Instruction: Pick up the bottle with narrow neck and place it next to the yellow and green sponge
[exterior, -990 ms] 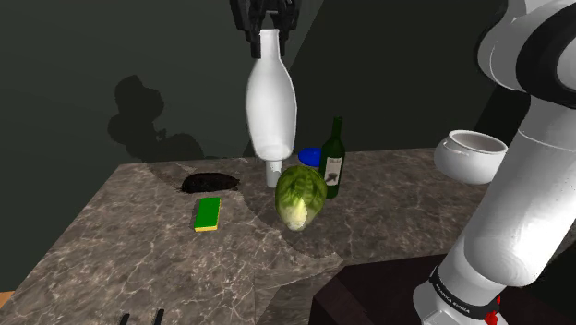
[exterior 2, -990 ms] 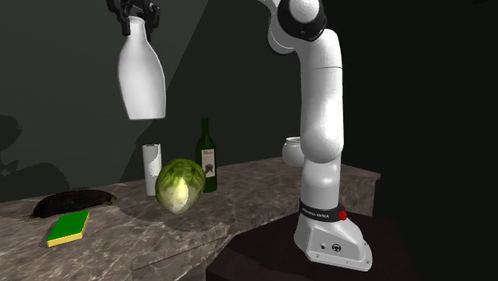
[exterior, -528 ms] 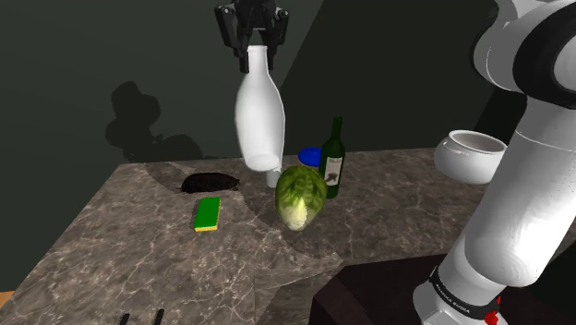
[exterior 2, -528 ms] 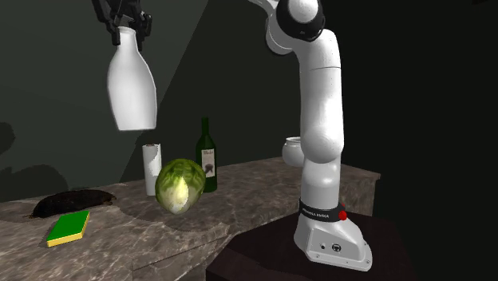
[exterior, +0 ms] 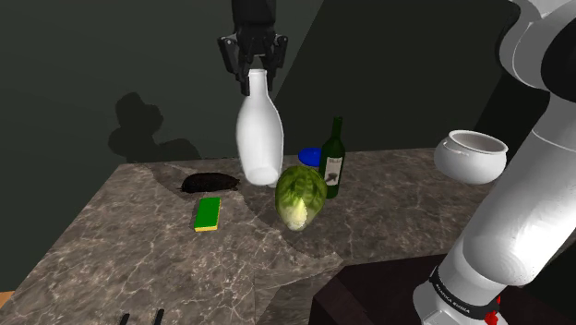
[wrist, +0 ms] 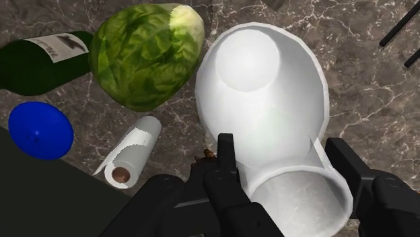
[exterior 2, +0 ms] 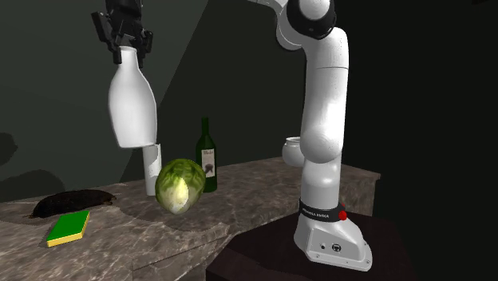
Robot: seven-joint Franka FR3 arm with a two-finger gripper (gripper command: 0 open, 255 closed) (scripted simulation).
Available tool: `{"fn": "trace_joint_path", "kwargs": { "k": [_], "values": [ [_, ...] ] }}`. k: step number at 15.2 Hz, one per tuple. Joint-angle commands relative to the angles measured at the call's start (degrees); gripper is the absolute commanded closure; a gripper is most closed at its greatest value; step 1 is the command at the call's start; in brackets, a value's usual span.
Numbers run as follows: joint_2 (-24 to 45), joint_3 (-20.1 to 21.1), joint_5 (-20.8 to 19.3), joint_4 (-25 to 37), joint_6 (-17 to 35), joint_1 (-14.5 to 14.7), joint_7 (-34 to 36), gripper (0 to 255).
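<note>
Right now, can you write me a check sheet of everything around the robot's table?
Surface: marbled counter, dimly lit.
Job's things: white narrow-necked bottle upright, held off the counter; yellow and green sponge lying flat.
Clutter: cabbage, dark green wine bottle, paper roll, blue round thing, dark lump near the sponge, white pot.
Grippers: the gripper is shut on the bottle's neck.
Cables: nothing seen.
Surroundings: dark wall; dark stand under the arm.
</note>
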Motion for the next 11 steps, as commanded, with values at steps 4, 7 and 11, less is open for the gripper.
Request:
{"fn": "trace_joint_path", "kwargs": {
  "k": [4,7,11],
  "values": [
    [-2.66,-0.53,1.3,-6.93,4.66,-0.49,-0.86,255],
    [-3.81,-0.77,1.85,-10.55,7.27,-0.63,-1.28,255],
    [-5.06,-1.0,2.42,-15.01,10.62,-0.74,-1.73,255]
  ]
}}
